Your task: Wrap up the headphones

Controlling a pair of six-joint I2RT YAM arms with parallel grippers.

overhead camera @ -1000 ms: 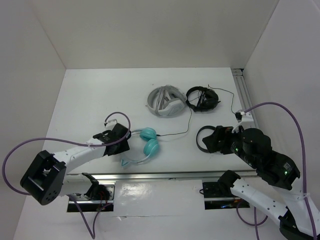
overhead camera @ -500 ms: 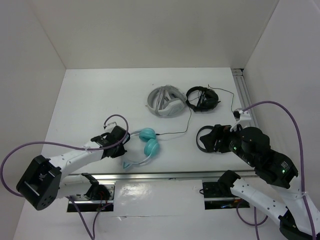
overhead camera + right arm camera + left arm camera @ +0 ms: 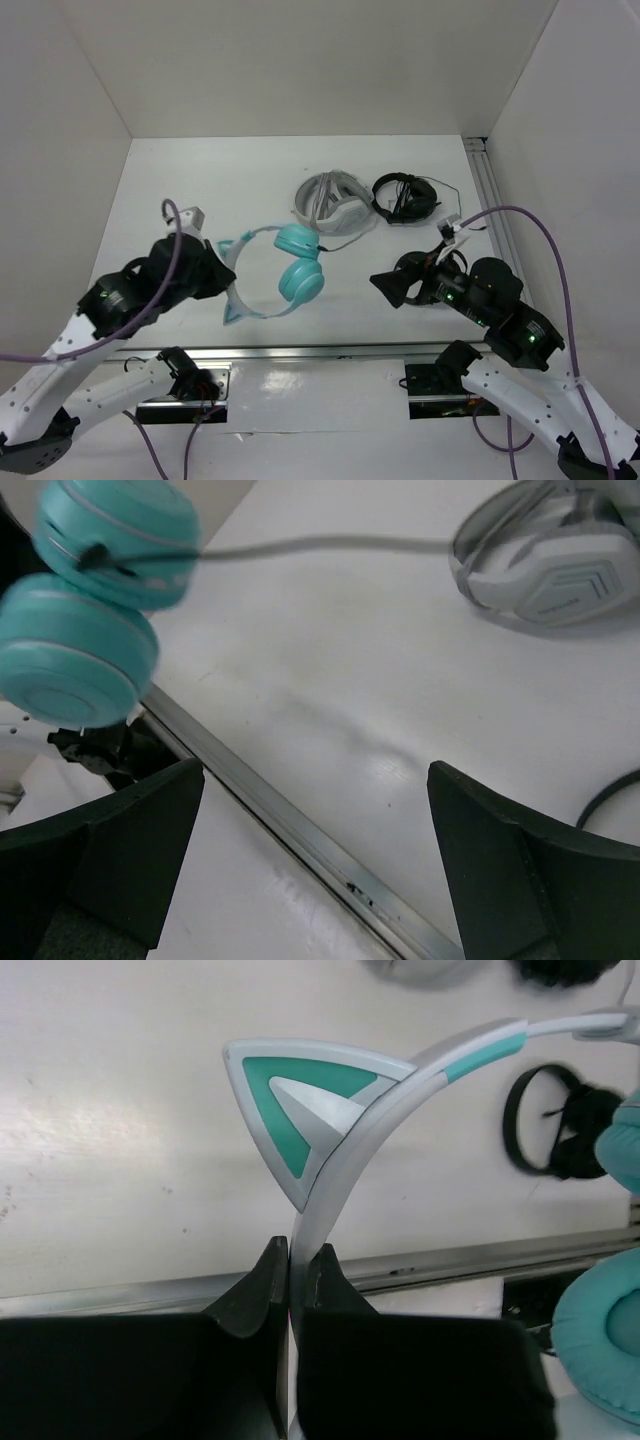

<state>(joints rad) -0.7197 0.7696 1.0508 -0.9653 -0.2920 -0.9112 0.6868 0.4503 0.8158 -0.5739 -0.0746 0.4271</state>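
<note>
The teal headphones (image 3: 298,270) hang lifted off the table, their two ear cups (image 3: 90,610) close together. My left gripper (image 3: 222,280) is shut on the pale blue headband (image 3: 330,1175), just below a cat ear (image 3: 300,1110), with both fingers (image 3: 262,1285) pressed flat against the band. The thin black cable (image 3: 320,545) runs from the upper cup toward the back right. To the right of the cups my right gripper (image 3: 386,286) stands wide open and holds nothing; in its wrist view (image 3: 315,810) the table and its aluminium rail show between the fingers.
White-grey headphones (image 3: 330,205) and black headphones (image 3: 405,197) lie side by side at the back middle. An aluminium rail (image 3: 330,350) runs along the table's near edge and another rail (image 3: 490,190) along the right side. White walls close in three sides.
My left gripper shut on the headband and lifted the headphones up off the table, the arm rising and swinging left. The right gripper moved left toward the ear cups, still open.
</note>
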